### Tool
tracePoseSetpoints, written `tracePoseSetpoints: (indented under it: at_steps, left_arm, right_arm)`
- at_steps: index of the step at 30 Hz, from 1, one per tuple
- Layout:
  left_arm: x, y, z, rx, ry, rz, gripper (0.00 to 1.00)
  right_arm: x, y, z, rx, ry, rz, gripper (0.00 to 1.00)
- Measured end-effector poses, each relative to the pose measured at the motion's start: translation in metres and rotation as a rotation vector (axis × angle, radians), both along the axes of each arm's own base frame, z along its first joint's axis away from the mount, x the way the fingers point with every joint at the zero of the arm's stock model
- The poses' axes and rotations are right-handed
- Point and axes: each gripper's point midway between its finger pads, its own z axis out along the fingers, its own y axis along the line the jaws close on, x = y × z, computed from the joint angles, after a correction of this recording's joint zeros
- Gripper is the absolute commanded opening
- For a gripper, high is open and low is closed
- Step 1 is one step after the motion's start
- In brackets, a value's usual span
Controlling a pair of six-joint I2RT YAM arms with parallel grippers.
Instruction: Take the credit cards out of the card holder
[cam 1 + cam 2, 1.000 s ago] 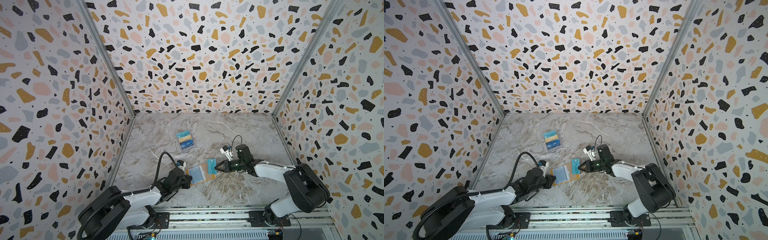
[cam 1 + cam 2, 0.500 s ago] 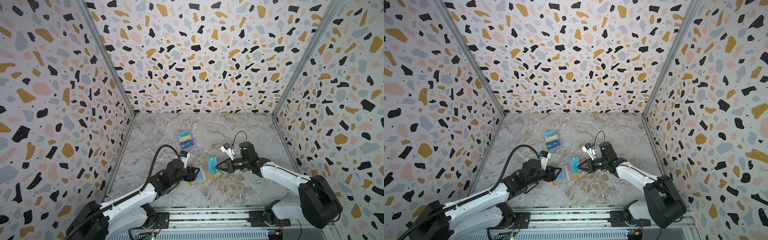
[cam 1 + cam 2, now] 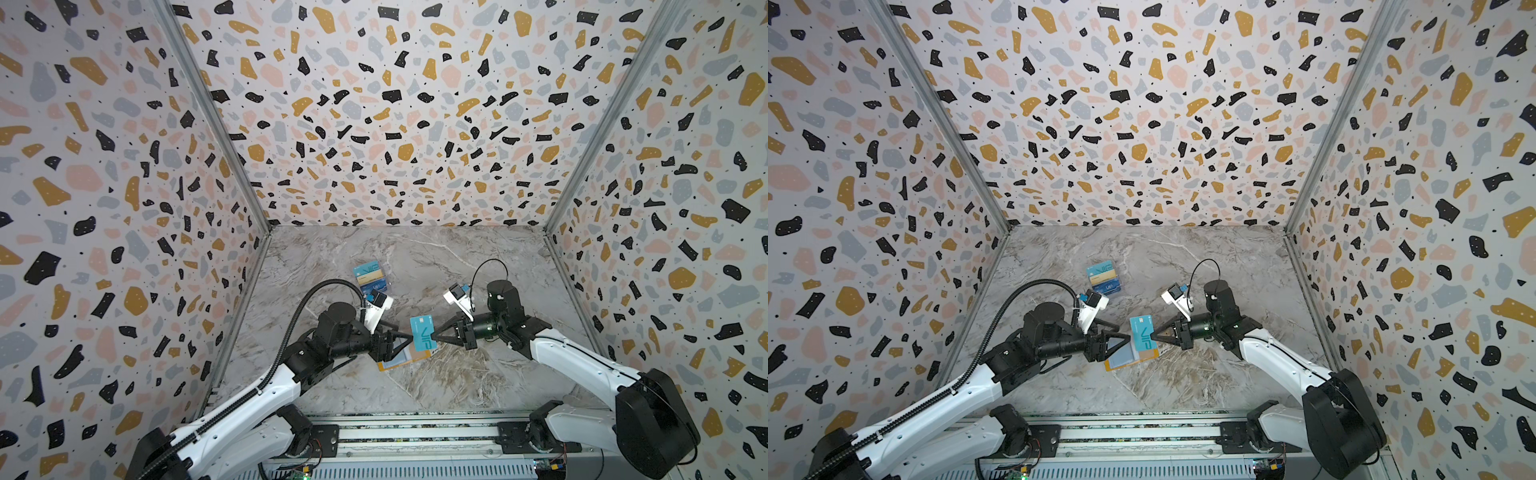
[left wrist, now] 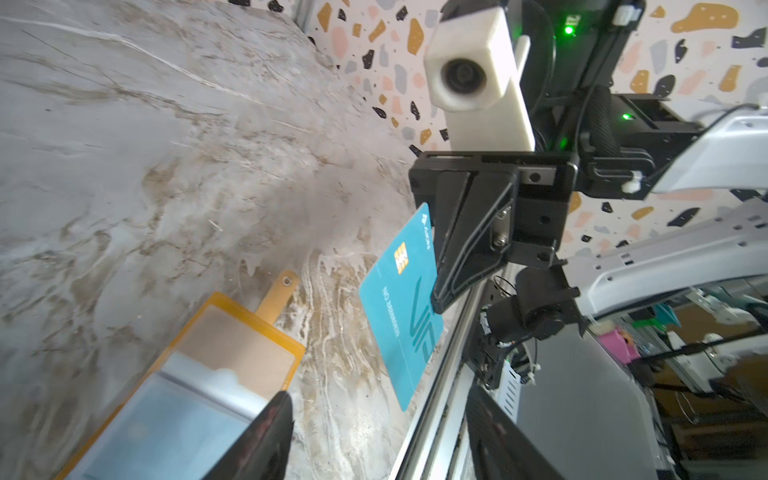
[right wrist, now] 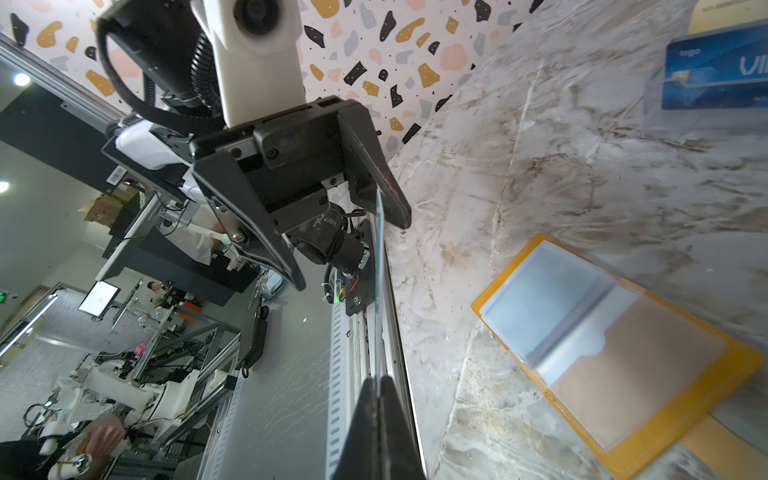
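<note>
Front of table [image 3: 457, 395]: card holder [image 3: 401, 360] lies open. Above it we pinch teal card [image 3: 422, 334] by edge w/ right gripper [image 3: 435, 336]; left gripper [image 3: 405, 338] spread wide, holds nothing. Left bump = card may slip. Far back: clear box [image 3: 372, 279].

Your left arm [image 3: 249, 419] and right arm [image 3: 582, 361] are the same build: glossy white shells on the long links, chunky black motor joints [image 3: 340, 316] in between. The lower-left one carries a ribbed black cable hose [image 3: 328, 282], and the right-hand one just has a thin black wire loop [image 3: 490, 260]. Up close you've got a blocky white camera housing [image 4: 473, 70] with a round lens, a matte black plate with small screws [image 4: 534, 177], black wedge-shaped fingers [image 5: 245, 216] and green LEDs [image 4: 568, 30] at the left wrist view's upper right.
</note>
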Motion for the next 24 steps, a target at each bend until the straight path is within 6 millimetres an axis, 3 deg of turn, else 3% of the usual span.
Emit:
tracePoseSetpoints:
  at_steps: [4, 13, 24]
  left_arm:
    - [-0.006, -0.005, 0.002, -0.022, 0.013, -0.048, 0.66]
    - [-0.016, -0.016, 0.032, -0.157, 0.0, -0.127, 0.56]
    - [-0.021, -0.017, 0.035, -0.173, 0.017, -0.158, 0.3]
  right_arm:
    - [-0.013, 0.005, 0.003, 0.021, -0.02, 0.061, 0.0]
    - [-0.027, 0.014, -0.002, 0.03, -0.031, 0.136, 0.0]
    - [-0.026, 0.016, 0.001, 0.037, -0.05, 0.142, 0.0]
